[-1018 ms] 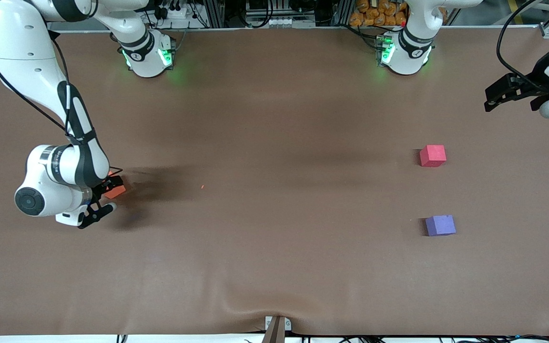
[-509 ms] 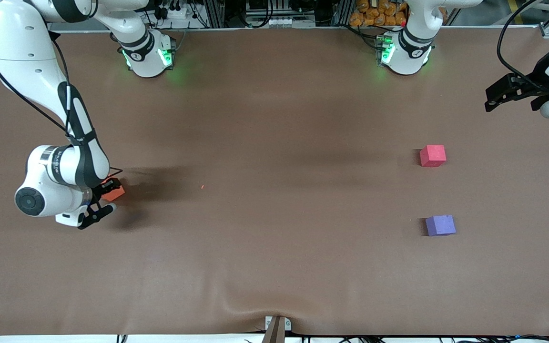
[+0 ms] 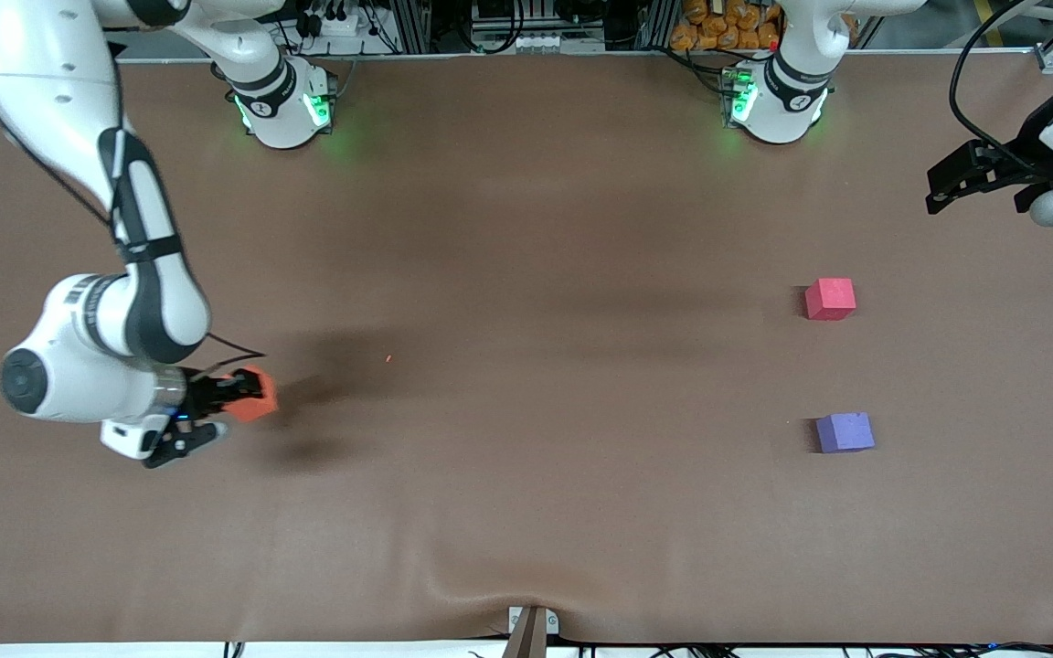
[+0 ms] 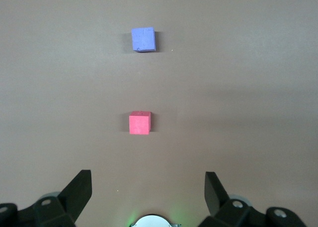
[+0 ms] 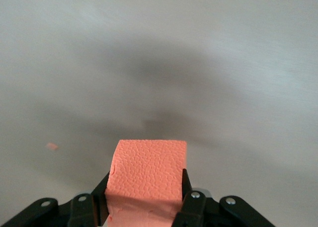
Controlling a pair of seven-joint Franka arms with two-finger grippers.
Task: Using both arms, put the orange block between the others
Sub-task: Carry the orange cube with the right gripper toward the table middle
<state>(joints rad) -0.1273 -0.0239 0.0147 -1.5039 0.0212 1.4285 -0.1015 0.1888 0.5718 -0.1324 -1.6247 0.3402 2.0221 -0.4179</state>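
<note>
My right gripper (image 3: 245,393) is shut on the orange block (image 3: 258,399), held a little above the table at the right arm's end. In the right wrist view the orange block (image 5: 147,172) fills the gap between both fingers of the right gripper (image 5: 145,187). The others stand at the left arm's end of the table: a pinkish-red cube (image 3: 830,298) and a purple cube (image 3: 845,432) nearer the front camera, with a gap between them. My left gripper (image 3: 947,178) waits open above the table's edge there. The left wrist view shows the left gripper (image 4: 148,181) with nothing in it, and the red cube (image 4: 139,123) and the purple cube (image 4: 143,39) below.
A brown mat (image 3: 526,274) covers the whole table and bulges in a fold at the front edge (image 3: 526,585). A tiny orange crumb (image 3: 388,357) lies near the right gripper's shadow. Both green-lit arm bases (image 3: 284,105) stand along the back edge.
My right gripper has closed on the orange block, lifted it off the table and carried it a little toward the front camera and the middle. The left arm has stayed put.
</note>
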